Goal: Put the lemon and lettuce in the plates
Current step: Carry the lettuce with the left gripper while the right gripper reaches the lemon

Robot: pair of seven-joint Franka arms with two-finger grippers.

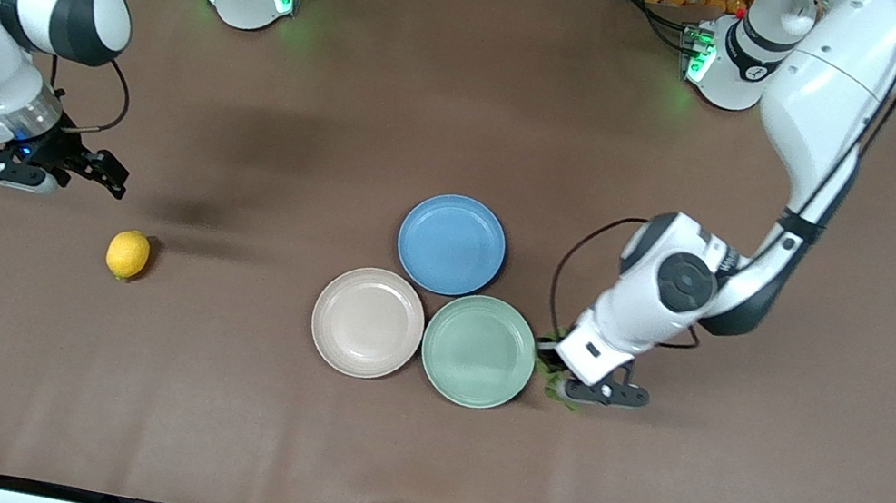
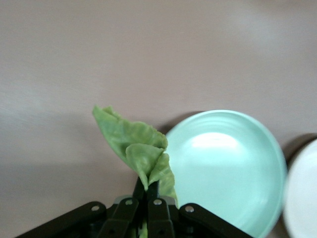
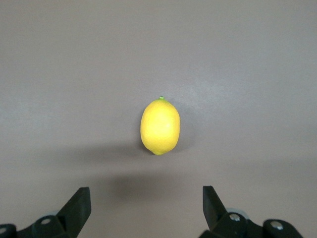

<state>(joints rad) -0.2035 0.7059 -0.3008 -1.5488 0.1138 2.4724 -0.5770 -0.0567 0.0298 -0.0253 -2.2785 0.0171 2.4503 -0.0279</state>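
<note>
Brown table (image 1: 410, 466): plates (image 1: 478, 351) bare, nil placed. Left gripper (image 2: 147, 196) fingers pinch lettuce (image 2: 133, 146); right gripper (image 3: 146, 208) fingers wide, lemon (image 3: 160, 126) ahead of tips, ungrasped.

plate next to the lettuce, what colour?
Mint green plate; clearest in the left wrist view, beside the lettuce.

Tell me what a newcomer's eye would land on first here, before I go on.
Probably the bright lemon, alone on the brown table toward the right arm's end, with the open right gripper hanging above the table close by it. Next, the three plates clustered mid-table: blue plate, beige plate and green plate, all empty. Right beside the green one, the left gripper is shut on the lettuce.
</note>
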